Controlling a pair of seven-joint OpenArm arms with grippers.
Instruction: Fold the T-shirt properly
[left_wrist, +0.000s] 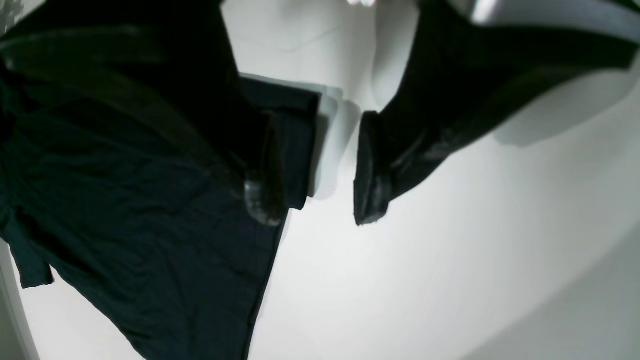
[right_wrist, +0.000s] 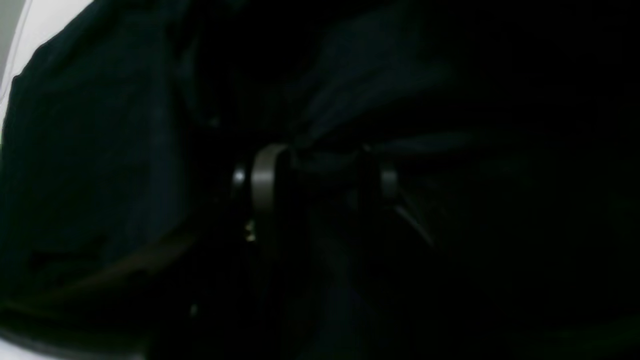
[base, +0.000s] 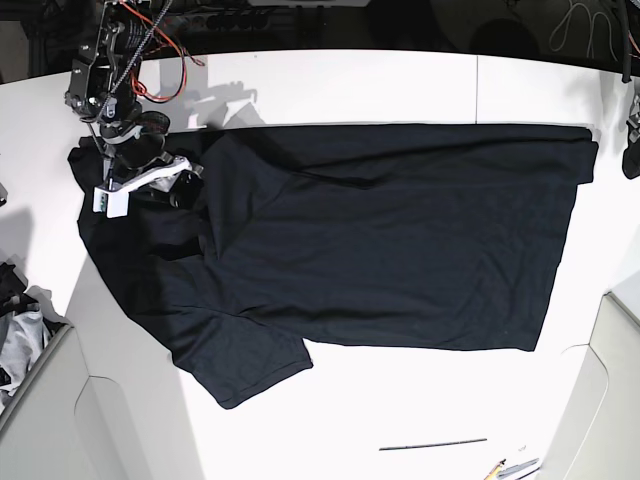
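A: Where is the T-shirt (base: 380, 235)?
B: Spread flat on the white counter (base: 400, 400).
A: The claws?
B: Right claw (right_wrist: 320, 172) is part open above the fabric (very dark view). Left claw (left_wrist: 312, 210) hangs part open at the hem, holding nothing.

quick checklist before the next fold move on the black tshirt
1. T-shirt spread on the table: ok, some wrinkles.
2. Right gripper has fabric between its fingers: not yet, part open above the shirt, view very dark.
3. Left gripper holding cloth: not ok, open, empty, beside the shirt's edge.
4. Lower sleeve laid out flat: ok.
5. Thin rod clear of the shirt: ok.
6. Cloth pile apart from the shirt: ok.
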